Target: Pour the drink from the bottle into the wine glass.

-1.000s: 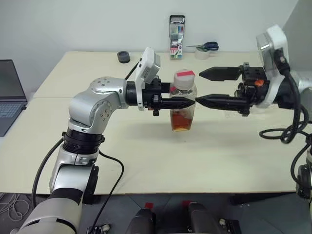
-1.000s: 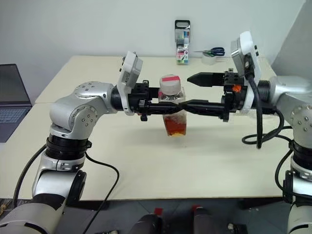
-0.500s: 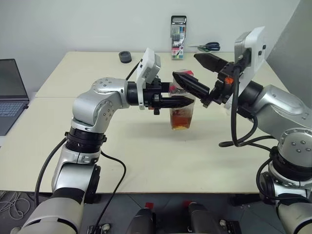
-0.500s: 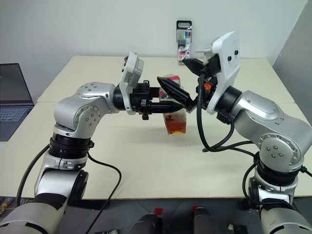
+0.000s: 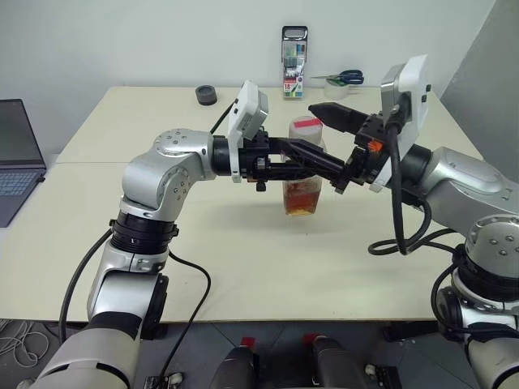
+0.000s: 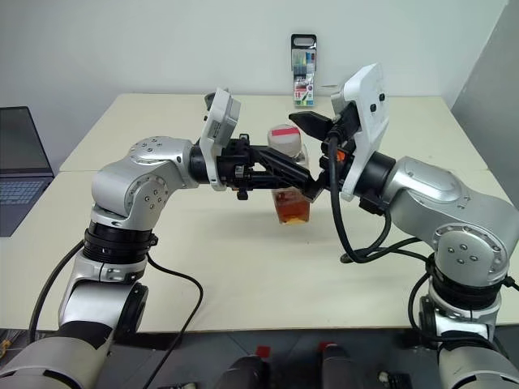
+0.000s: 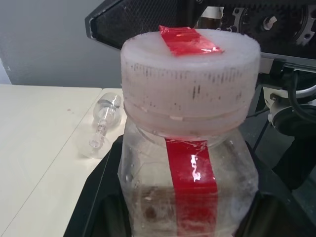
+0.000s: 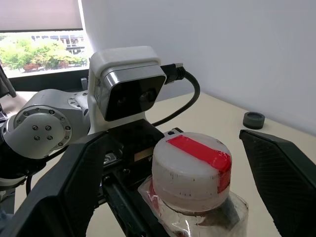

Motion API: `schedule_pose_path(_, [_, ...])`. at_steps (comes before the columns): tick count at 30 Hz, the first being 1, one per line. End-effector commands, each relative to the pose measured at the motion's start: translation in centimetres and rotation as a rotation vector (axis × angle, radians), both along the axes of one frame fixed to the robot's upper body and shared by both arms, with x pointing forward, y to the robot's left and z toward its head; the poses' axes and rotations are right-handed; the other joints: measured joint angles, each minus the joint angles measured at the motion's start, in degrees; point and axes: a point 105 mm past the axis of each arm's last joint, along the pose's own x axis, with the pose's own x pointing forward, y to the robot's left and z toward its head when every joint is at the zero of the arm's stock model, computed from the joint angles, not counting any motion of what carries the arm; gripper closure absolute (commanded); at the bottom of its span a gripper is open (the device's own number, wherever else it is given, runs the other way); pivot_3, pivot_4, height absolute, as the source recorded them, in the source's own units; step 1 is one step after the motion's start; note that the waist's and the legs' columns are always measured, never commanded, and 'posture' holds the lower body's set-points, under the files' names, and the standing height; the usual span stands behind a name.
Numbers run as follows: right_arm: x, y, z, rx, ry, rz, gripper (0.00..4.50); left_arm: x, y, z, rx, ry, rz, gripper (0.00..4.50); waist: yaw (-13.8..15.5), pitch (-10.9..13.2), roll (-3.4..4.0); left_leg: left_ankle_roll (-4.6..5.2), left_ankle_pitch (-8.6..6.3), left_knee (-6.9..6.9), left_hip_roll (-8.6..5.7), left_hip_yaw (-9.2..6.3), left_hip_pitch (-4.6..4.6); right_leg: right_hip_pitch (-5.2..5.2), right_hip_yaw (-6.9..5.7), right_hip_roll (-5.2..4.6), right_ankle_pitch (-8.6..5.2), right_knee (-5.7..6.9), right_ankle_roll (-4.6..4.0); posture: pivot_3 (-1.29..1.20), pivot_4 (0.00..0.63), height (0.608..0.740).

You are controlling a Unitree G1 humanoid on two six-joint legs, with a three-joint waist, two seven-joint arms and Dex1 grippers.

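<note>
The bottle (image 5: 304,172) is clear plastic with a red strip and a white cap (image 5: 306,126) topped with red tape. It hangs upright well above the table. The reddish-amber drink (image 5: 302,197) fills its lower part. My left gripper (image 5: 302,168) comes in from the left and is shut on the bottle below the neck. My right gripper (image 8: 190,168) is open, one finger on each side of the cap with a gap to both. The wine glass (image 7: 102,125) is on the table beyond the bottle and appears to lie on its side.
The cream table (image 5: 243,259) carries a marker pack (image 5: 293,73), scissors (image 5: 345,78) and a tape roll (image 5: 336,89) at its far edge. A small black round object (image 5: 206,95) sits at the back left. A laptop (image 5: 16,158) stands off the left side.
My right gripper has swung in from the bottle's right side and turned, so its open fingers now straddle the cap. The left gripper and the bottle have stayed put.
</note>
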Motion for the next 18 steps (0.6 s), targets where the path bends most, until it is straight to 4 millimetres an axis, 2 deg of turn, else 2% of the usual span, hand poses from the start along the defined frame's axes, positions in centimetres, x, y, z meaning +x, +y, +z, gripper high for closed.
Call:
schedule_pose_path(1, [-0.5,0.0,0.4,0.011,-0.027,0.017,0.92,-0.7,-0.1,1.5,-0.020,-0.072,-0.018,2.53,0.00,0.00,0.00,0.00,0.00,0.00,0.00,0.00,0.00,0.00,0.00,0.00,0.00,0.00,0.00,0.00,0.150,0.740])
schedule_pose_path(5, [-0.5,0.1,0.2,0.002,-0.028,0.018,2.35,-0.7,-0.1,1.5,-0.020,-0.075,-0.018,2.53,0.00,0.00,0.00,0.00,0.00,0.00,0.00,0.00,0.00,0.00,-0.01,0.00,0.00,0.00,0.00,0.00,0.150,0.740])
schedule_pose_path(7, [-0.5,0.1,0.2,-0.001,-0.030,0.017,2.67,-0.7,-0.1,1.6,-0.021,-0.076,-0.019,2.53,0.00,0.00,0.00,0.00,0.00,0.00,0.00,0.00,0.00,0.00,0.00,0.00,0.00,0.00,0.00,0.00,0.150,0.740])
schedule_pose_path(13, [-0.3,-0.2,0.7,-0.010,-0.036,0.083,2.67,-1.3,-0.3,1.8,-0.017,-0.072,-0.052,2.53,0.01,0.00,0.00,0.00,0.00,0.00,0.00,0.01,0.00,0.00,-0.01,0.01,0.00,0.00,0.00,0.00,0.150,0.740])
schedule_pose_path(18, [-1.5,0.4,2.0,-0.064,0.001,0.406,2.67,-2.4,-0.3,2.8,0.000,-0.067,-0.142,2.53,-0.10,0.09,0.02,0.02,-0.01,-0.01,0.00,0.03,0.01,0.01,-0.04,0.11,0.00,-0.01,0.00,0.00,0.150,0.740])
